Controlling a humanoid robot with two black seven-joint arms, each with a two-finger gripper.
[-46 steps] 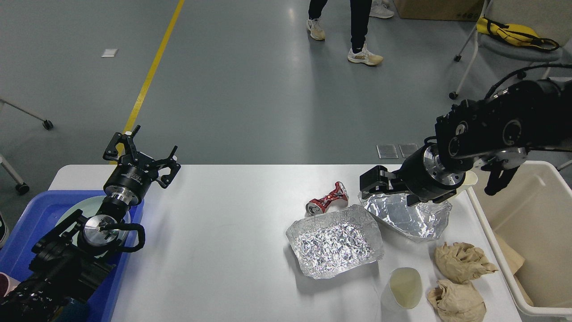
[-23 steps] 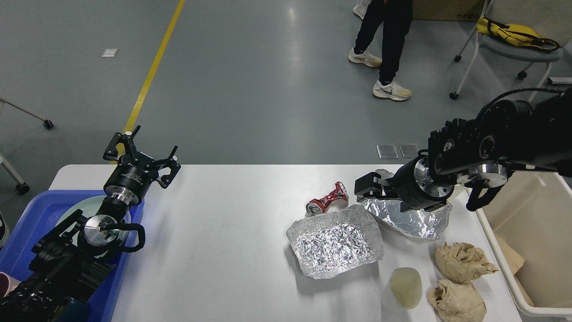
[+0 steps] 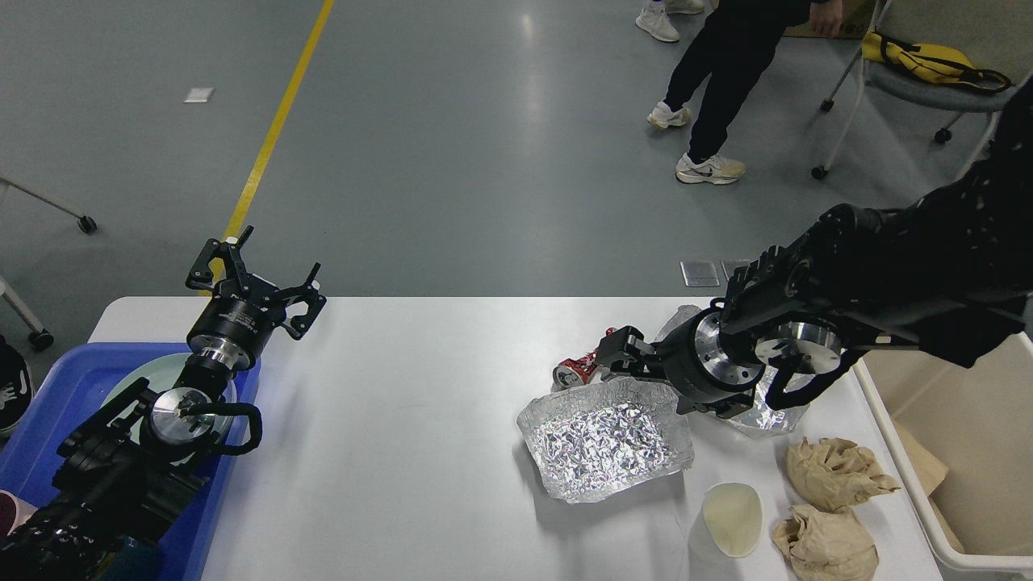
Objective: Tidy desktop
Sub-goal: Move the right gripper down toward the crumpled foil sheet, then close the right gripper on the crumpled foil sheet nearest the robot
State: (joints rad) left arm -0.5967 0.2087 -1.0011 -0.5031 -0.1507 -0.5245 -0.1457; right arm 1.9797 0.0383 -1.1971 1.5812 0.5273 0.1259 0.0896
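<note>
The white desktop (image 3: 403, 420) carries litter on its right half. A crushed red can (image 3: 575, 369) lies at the back. A crumpled foil tray (image 3: 605, 440) sits in front of it. A second foil tray (image 3: 776, 416) is mostly hidden under my right arm. A pale paper cup (image 3: 731, 520) and two crumpled brown paper wads (image 3: 835, 472) (image 3: 827, 545) lie near the front right. My right gripper (image 3: 620, 349) hovers just right of the can, dark and end-on. My left gripper (image 3: 262, 273) is open and empty over the table's back left edge.
A blue tray (image 3: 48, 395) with a pale plate (image 3: 129, 379) sits at the left under my left arm. A cream bin (image 3: 960, 452) stands off the table's right edge. A person (image 3: 726, 73) walks on the floor behind, near a wheeled chair (image 3: 928, 73).
My right arm has swung left and lower across the far foil tray, bringing its gripper next to the red can. The left arm has not moved. The person behind has walked to the right.
</note>
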